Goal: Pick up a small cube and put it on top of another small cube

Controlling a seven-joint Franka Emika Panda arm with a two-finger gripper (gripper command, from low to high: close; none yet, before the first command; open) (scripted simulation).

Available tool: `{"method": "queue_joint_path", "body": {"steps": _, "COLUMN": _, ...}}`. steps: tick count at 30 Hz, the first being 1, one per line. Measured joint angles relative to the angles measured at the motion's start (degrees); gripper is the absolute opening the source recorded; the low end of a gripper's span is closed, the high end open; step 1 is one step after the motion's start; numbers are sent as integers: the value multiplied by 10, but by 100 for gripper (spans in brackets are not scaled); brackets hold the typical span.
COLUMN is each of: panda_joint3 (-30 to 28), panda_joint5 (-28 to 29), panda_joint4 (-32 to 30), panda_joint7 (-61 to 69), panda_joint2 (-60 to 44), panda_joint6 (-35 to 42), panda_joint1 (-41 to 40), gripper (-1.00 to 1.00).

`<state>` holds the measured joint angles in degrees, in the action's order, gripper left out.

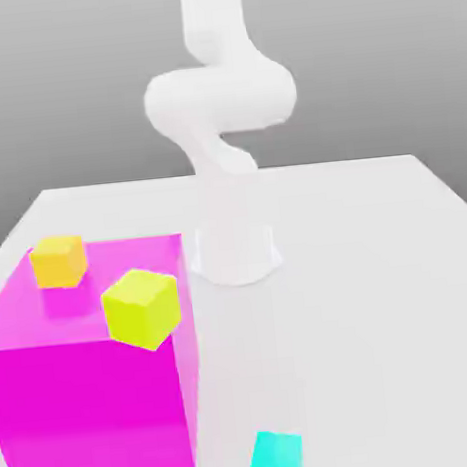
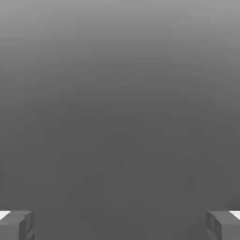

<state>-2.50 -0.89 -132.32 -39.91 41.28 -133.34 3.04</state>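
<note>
Arm: the white robot arm (image 1: pixel 220 98) rises from its round base (image 1: pixel 235 252) at the far middle of the table (image 1: pixel 381 263); its upper part runs out of the exterior view at the top, so the hand end is cut off there.

Gripper: in the hand view the gripper (image 2: pixel 120 225) stands wide, with one grey fingertip (image 2: pixel 16 225) at each lower corner and a broad bare gap between them; nothing is held. Both fingertips are cut off by the frame edges.

Small cube: the cyan cube (image 1: pixel 276 458) sits on the table at the near edge, just right of the big magenta block in the exterior view; its lower part is cut off by the bottom of the frame.

Magenta block: the big see-through magenta block (image 1: pixel 92 392) fills the near left of the table; its left side is cut by the frame edge.

Orange cube: the orange cube (image 1: pixel 58 261) rests at the far left corner of the block's top.

Yellow-green cube: the yellow-green cube (image 1: pixel 140 308) is at the near right corner of the block's top, tilted; whether it rests on the block or sinks partly into it is hard to make out.

Writing: none can be read on any surface.

Backdrop: plain grey gradient (image 2: pixel 120 93) ahead of the hand.
</note>
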Motion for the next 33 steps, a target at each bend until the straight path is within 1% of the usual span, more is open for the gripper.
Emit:
{"method": "queue_joint_path", "body": {"steps": 9, "panda_joint3": -85, "panda_joint5": -46, "panda_joint4": -20, "panda_joint7": 226, "panda_joint2": -165, "panda_joint6": -57, "panda_joint1": 99, "gripper": 0}}
{"method": "queue_joint_path", "body": {"steps": 16, "panda_joint3": -125, "panda_joint5": -95, "panda_joint4": -34, "panda_joint7": 408, "panda_joint2": -294, "panda_joint6": -99, "panda_joint1": 148, "gripper": 0}}
{"method": "queue_joint_path", "body": {"steps": 20, "panda_joint3": -131, "panda_joint5": -119, "panda_joint4": -43, "panda_joint7": 509, "panda_joint2": -367, "panda_joint6": -124, "panda_joint1": 161, "gripper": 0}}
{"method": "queue_joint_path", "body": {"steps": 24, "panda_joint3": -128, "panda_joint5": -130, "panda_joint4": -52, "panda_joint7": 601, "panda_joint2": -437, "panda_joint6": -150, "panda_joint1": 166, "gripper": 0}}
{"method": "queue_joint_path", "body": {"steps": 28, "panda_joint3": -121, "panda_joint5": -119, "panda_joint4": -62, "panda_joint7": 677, "panda_joint2": -503, "panda_joint6": -179, "panda_joint1": 159, "gripper": 0}}
{"method": "queue_joint_path", "body": {"steps": 31, "panda_joint3": -119, "panda_joint5": -94, "panda_joint4": -70, "panda_joint7": 723, "panda_joint2": -550, "panda_joint6": -202, "panda_joint1": 156, "gripper": 0}}
{"method": "queue_joint_path", "body": {"steps": 33, "panda_joint3": -111, "panda_joint5": -96, "panda_joint4": -68, "panda_joint7": 744, "panda_joint2": -586, "panda_joint6": -227, "panda_joint1": 150, "gripper": 0}}
